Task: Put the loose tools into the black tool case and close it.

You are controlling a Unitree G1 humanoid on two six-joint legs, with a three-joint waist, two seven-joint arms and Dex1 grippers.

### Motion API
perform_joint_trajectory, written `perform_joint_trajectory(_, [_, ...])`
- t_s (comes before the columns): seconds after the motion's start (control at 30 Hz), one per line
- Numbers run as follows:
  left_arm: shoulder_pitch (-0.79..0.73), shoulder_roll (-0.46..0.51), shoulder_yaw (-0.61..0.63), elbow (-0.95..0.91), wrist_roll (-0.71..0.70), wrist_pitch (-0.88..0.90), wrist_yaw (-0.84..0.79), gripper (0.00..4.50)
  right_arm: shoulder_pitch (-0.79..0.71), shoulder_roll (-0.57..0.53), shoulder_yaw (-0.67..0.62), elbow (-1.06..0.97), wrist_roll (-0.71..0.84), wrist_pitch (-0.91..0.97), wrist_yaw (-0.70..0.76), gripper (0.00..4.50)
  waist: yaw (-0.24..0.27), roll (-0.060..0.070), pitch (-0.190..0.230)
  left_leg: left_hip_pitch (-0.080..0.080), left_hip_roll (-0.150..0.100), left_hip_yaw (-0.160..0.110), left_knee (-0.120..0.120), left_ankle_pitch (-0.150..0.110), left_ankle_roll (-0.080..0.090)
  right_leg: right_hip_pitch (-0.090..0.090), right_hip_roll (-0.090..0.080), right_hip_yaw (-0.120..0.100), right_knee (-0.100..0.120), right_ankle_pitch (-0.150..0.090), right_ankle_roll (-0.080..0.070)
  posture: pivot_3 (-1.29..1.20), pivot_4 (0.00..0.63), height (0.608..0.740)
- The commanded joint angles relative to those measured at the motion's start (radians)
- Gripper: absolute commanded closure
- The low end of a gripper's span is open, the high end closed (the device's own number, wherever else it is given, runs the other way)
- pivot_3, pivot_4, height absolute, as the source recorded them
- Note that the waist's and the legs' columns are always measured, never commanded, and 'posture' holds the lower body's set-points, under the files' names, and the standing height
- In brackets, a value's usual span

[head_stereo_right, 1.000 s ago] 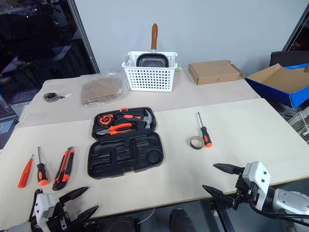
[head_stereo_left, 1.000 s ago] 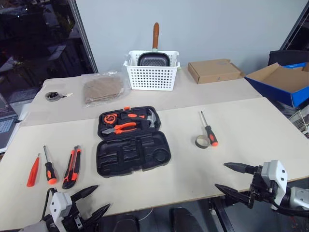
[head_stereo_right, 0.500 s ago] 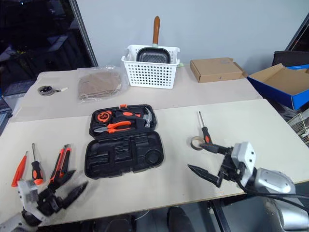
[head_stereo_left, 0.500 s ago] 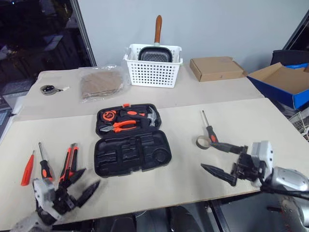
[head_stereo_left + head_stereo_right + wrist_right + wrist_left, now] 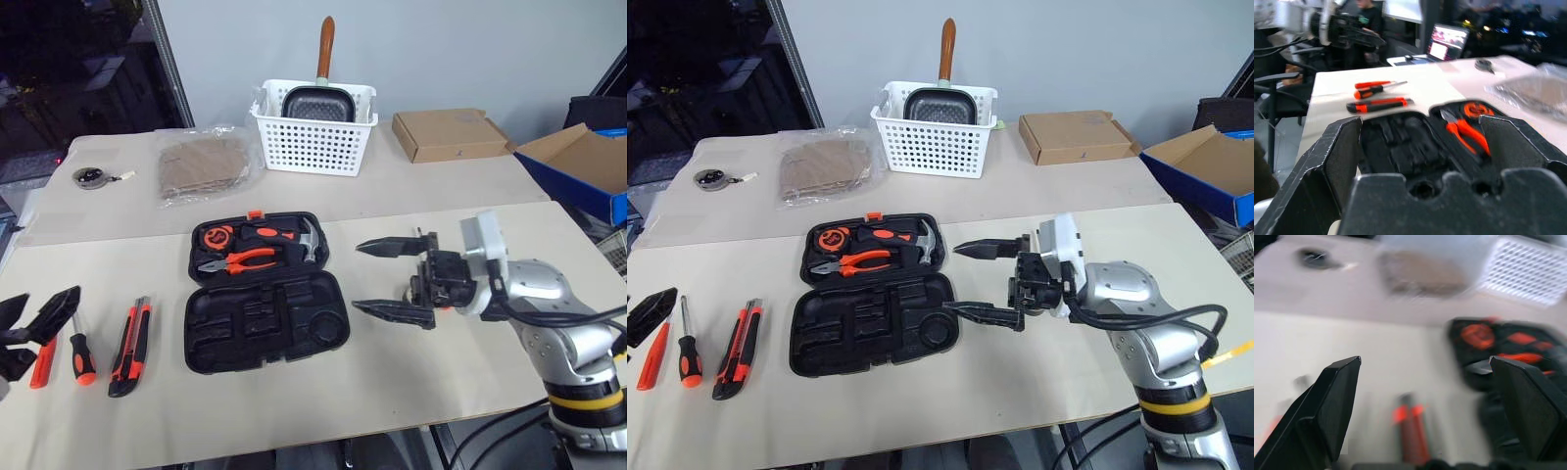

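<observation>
Lying open, the textured black plastic case (image 5: 263, 294) showed moulded slots; right gripper (image 5: 392, 278) hovered beside it, fingers spread, empty.

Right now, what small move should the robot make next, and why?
Probably lower the left gripper onto the screwdriver lying below it. Its jaws are open and empty, the case is open with bare slots, and the tools still lie loose on the table.
</observation>
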Motion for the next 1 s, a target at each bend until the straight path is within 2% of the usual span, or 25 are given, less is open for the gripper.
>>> perform_joint_trajectory(0.03, [0.02,0.045,0.046,0.021,-0.069,0.142,0.111,0.0,-0.052,-0.008,0.009,0.039,-0.003,-0.018,0.073,0.08,0.0,0.001,0.001,0.0,0.0,0.0,0.0,0.0,0.0,0.0,0.0,0.0,0.001,-0.001,0.002,0.0,0.15,0.74])
perform_joint_trajectory(0.13, [-0.022,0.077,0.01,0.02,-0.14,0.206,0.228,0.0,-0.078,-0.001,0.009,0.059,0.001,-0.019,0.1,0.08,0.001,0.001,0.002,0.002,0.0,0.0,0.0,0.0,0.0,0.0,0.0,0.0,0.003,-0.002,0.002,0.0,0.15,0.74])
perform_joint_trajectory(0.37, [-0.255,0.171,-0.274,-0.036,-0.39,0.161,0.739,0.0,-0.081,0.031,0.003,0.036,0.003,-0.016,0.085,0.08,0.011,0.001,0.003,0.006,0.001,-0.001,0.0,0.001,-0.002,0.002,0.001,0.0,0.007,-0.001,0.0,0.0,0.15,0.74])
perform_joint_trajectory(0.53, [-0.417,0.131,-0.484,0.016,-0.38,0.11,0.952,0.0,-0.083,0.032,-0.005,0.042,-0.005,-0.018,0.081,0.08,0.005,0.003,0.003,0.006,0.0,0.001,0.0,0.001,-0.002,0.002,0.0,0.001,0.006,0.004,-0.007,0.0,0.15,0.74])
perform_joint_trajectory(0.63, [-0.449,0.104,-0.512,-0.005,-0.368,0.092,0.998,0.0,-0.079,0.028,-0.013,0.03,0.003,-0.009,0.073,0.08,0.001,0.003,0.003,0.006,0.0,0.001,-0.001,0.001,-0.003,0.001,0.0,0.001,0.006,0.004,-0.007,0.0,0.15,0.74])
perform_joint_trajectory(0.7, [-0.433,0.106,-0.48,-0.031,-0.364,0.095,0.994,0.0,-0.072,0.024,-0.016,0.023,0.004,-0.007,0.071,0.08,0.004,0.003,0.003,0.005,0.0,0.001,-0.001,0.001,-0.004,0.001,0.0,0.001,0.006,0.004,-0.007,0.0,0.15,0.74])
perform_joint_trajectory(0.9, [-0.297,0.139,-0.319,-0.028,-0.34,0.186,0.839,0.0,-0.052,0.031,-0.01,0.013,0.0,-0.012,0.057,0.08,0.008,0.003,0.004,0.006,0.0,0.001,-0.001,0.0,-0.004,0.001,0.0,0.001,0.005,0.004,-0.007,0.0,0.15,0.74])
perform_joint_trajectory(1.0, [-0.258,0.153,-0.286,-0.003,-0.346,0.227,0.761,0.0,-0.052,0.04,0.0,0.015,-0.001,-0.014,0.056,0.08,0.011,0.003,0.004,0.006,0.0,0.001,-0.001,0.001,-0.005,0.001,0.0,0.001,0.005,0.003,-0.007,0.0,0.15,0.74])
